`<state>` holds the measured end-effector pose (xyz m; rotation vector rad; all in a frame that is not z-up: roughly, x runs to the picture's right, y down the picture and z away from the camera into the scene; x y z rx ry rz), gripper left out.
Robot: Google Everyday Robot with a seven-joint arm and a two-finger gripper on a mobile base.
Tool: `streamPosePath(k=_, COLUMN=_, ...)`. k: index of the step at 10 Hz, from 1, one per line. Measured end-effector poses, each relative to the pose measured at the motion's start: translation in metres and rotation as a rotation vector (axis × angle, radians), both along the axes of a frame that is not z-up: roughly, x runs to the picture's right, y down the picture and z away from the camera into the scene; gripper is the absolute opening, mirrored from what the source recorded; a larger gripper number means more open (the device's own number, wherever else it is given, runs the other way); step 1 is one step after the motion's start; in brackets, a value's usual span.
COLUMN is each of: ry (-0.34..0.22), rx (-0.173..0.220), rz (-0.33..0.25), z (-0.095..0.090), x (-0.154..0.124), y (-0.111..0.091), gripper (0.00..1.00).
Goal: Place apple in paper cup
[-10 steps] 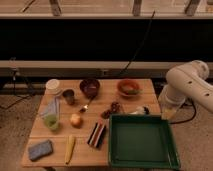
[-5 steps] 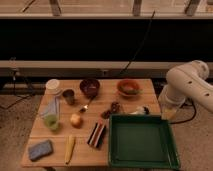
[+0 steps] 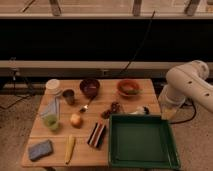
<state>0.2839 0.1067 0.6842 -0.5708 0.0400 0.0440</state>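
Observation:
The apple point(image 3: 76, 119), small, round and yellowish, lies on the wooden table point(image 3: 125, 104) left of centre. The white paper cup point(image 3: 53, 86) stands upright at the table's far left corner, well behind and left of the apple. My white arm point(image 3: 187, 82) is folded beside the table's right edge. Its gripper point(image 3: 168, 111) hangs low at the arm's end, just off the table's right side and far from both apple and cup. Nothing shows in it.
A large green tray point(image 3: 142, 159) fills the front right. Also on the table are a dark bowl point(image 3: 90, 87), an orange bowl point(image 3: 129, 88), a small grey cup point(image 3: 69, 96), a green cup point(image 3: 51, 122), a banana point(image 3: 69, 148), a blue sponge point(image 3: 40, 149) and a dark packet point(image 3: 97, 134).

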Motion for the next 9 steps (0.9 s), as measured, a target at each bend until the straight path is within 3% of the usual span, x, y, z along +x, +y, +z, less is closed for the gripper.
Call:
streamPosePath(k=5, ry=0.0, rx=0.0, rz=0.0, z=0.0, x=0.0, y=0.0, gripper=0.65)
streamPosePath(k=8, ry=-0.085, rx=0.013, rz=-0.041, z=-0.009, x=-0.019, y=-0.003, gripper=0.65)
streamPosePath(k=9, ry=-0.123, rx=0.016, rz=-0.061, z=-0.01, x=-0.037, y=-0.005, gripper=0.65)
